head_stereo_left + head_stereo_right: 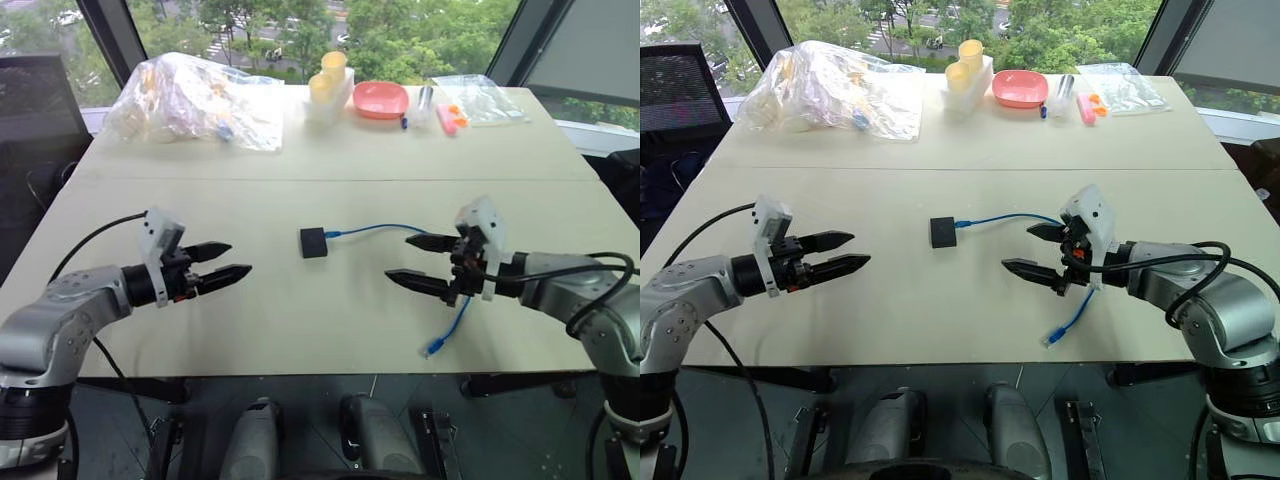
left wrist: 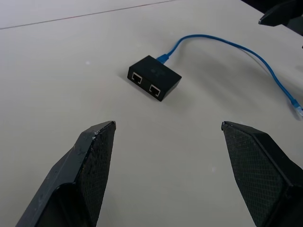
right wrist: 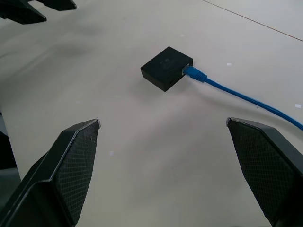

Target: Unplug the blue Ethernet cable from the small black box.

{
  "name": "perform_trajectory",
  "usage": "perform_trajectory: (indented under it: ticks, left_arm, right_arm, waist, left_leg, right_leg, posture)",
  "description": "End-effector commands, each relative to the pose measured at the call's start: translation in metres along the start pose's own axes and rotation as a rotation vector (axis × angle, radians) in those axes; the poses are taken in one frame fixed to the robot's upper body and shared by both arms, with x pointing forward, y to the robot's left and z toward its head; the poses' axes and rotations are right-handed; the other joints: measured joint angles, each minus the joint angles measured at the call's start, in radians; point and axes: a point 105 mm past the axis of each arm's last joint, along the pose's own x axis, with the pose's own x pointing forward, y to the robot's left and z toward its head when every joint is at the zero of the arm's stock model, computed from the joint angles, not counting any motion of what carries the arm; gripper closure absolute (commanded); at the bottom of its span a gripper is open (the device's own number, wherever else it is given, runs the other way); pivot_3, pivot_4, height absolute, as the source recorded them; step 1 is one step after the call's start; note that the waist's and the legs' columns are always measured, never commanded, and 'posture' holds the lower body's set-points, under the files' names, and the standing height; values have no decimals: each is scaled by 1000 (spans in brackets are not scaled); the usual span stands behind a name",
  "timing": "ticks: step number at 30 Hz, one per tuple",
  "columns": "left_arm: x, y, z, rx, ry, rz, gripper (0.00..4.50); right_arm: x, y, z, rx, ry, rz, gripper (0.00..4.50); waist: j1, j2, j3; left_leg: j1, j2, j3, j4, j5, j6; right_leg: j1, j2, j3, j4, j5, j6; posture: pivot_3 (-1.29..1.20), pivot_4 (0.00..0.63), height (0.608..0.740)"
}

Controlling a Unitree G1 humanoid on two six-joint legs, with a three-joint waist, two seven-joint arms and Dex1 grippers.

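I see a pale bench (image 1: 250,310) with a seam across its middle. On the near half lies the small black box (image 1: 313,242), the blue Ethernet cable (image 1: 385,229) plugged into its side and trailing to the near edge. Along the far edge lie a crumpled clear plastic bag (image 1: 195,100), yellow cups (image 1: 329,78), a pink bowl (image 1: 381,99) and a small clear bag (image 1: 480,98).

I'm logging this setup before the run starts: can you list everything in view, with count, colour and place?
small black box: 1, black, table centre, cable plugged in
blue Ethernet cable: 1, blue, from box toward right hand, free plug near front edge
table: 1, beige
plastic bag: 1, clear, far left
cups: stack, pale yellow, far centre
bowl: 1, pink, beside cups
small bag: 1, clear, far right
left hand: open, left of box
right hand: open, over cable
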Motion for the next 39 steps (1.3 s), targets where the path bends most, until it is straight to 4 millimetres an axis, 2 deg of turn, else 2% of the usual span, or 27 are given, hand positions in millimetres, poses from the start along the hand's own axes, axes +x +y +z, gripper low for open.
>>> perform_trajectory:
  ticks: [1,5,16,20,26,33,39]
  left_arm:
    - [-3,3,16,57,-56,23,756]
    - [-6,10,21,80,-70,62,756]
    - [-5,10,28,97,-79,55,756]
    - [-5,15,32,119,-83,64,756]
    - [-7,33,48,176,-82,63,756]
    - [-5,36,55,201,-74,25,756]
    - [0,27,62,193,-96,-10,756]
  right_arm:
    - [0,-2,12,-59,-37,-14,36]
    - [2,-2,13,-65,-47,-18,36]
    - [3,-8,16,-79,-67,-45,36]
    - [6,-13,22,-101,-84,-64,36]
    - [16,-26,39,-138,-125,-101,36]
    - [21,-33,44,-173,-132,-117,36]
    - [70,-57,16,-400,45,-211,36]
  waist:
    - [0,0,0]
    - [-1,0,0]
    - [-1,0,0]
    - [-3,0,0]
    - [-2,0,0]
    - [-1,0,0]
    - [-11,0,0]
  left_leg:
    - [0,0,0,0,0,0]
    - [0,0,0,0,0,0]
    - [0,0,0,0,0,0]
    - [0,0,0,0,0,0]
    - [0,0,0,1,0,0]
    - [0,0,0,0,0,1]
    - [0,0,1,2,0,1]
  right_leg:
    - [0,0,0,0,0,0]
    - [0,0,0,0,0,0]
    - [0,0,0,1,0,0]
    - [0,0,0,1,0,0]
    - [0,2,0,1,0,0]
    - [0,1,0,1,0,1]
    - [0,1,0,2,1,1]
  posture:
    - [0,150,740]
    - [0,150,740]
    - [0,150,740]
    - [0,150,740]
    - [0,150,740]
    - [0,150,740]
    - [0,150,740]
